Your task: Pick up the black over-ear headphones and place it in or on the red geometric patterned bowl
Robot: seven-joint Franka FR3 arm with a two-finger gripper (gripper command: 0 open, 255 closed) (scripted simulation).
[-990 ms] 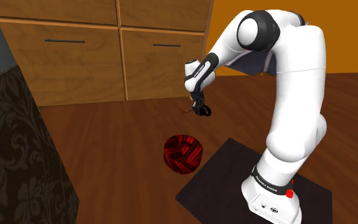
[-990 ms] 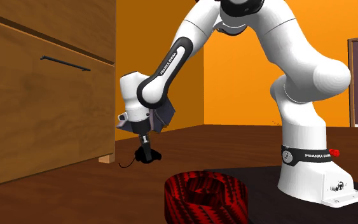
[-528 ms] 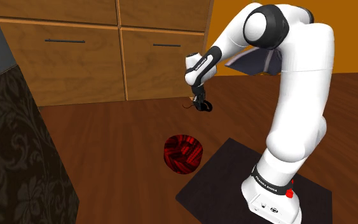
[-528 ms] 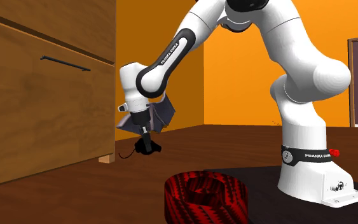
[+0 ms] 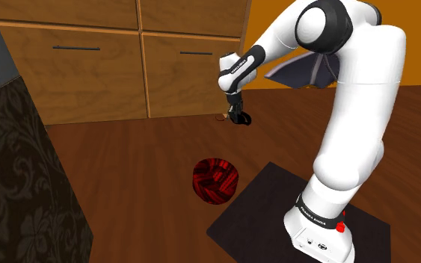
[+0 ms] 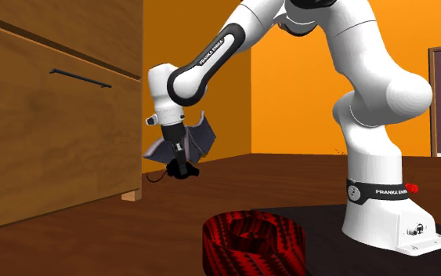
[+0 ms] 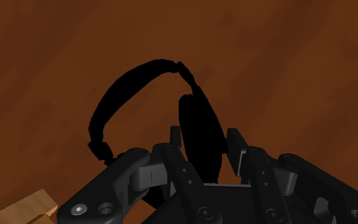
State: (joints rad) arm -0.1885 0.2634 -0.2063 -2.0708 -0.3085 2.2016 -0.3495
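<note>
My black gripper (image 7: 204,151) is shut on one ear cup of the black over-ear headphones (image 7: 199,130); their headband arcs away past the fingers. In the shoulder view the gripper (image 5: 238,117) holds the headphones (image 5: 240,119) in the air above the wooden floor, near the cabinet. The red and black patterned bowl (image 5: 215,180) stands on the floor, nearer the stand and below the gripper in that view. In the second exterior view the headphones (image 6: 181,172) hang under the gripper (image 6: 178,166), up and to the left of the bowl (image 6: 253,241).
A wooden cabinet with drawers (image 5: 126,60) stands behind the gripper. A dark patterned block (image 5: 22,179) fills the shoulder view's left. The arm's base stands on a black mat (image 5: 253,213). Orange walls lie behind.
The gripper has risen with the headphones clasped in it, lifting them higher off the floor. The bowl has not moved.
</note>
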